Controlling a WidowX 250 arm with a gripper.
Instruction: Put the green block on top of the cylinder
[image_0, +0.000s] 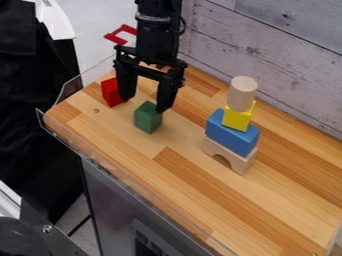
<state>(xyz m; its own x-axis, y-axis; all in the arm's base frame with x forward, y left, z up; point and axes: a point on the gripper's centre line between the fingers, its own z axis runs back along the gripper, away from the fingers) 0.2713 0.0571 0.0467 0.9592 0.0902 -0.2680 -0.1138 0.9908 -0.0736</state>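
The fingers (168, 92) look like matt plastic. Just below them, the green block (147, 120) looks smooth and matt, like painted wood; the red block (112, 92) beside them looks similar. Well apart from the fingers, the cylinder (242, 95) and arch (230, 156) look like smooth bare wood, with 2 matt painted blocks, yellow (237, 118) and blue (230, 133), between. Beneath the fingers, the tabletop (207, 200) is smooth, grained wood; behind them, the wall (267, 55) looks like rougher, knotted boards.

arm (157, 30): top cropped | red block (110, 93): partly behind gripper (143, 105)
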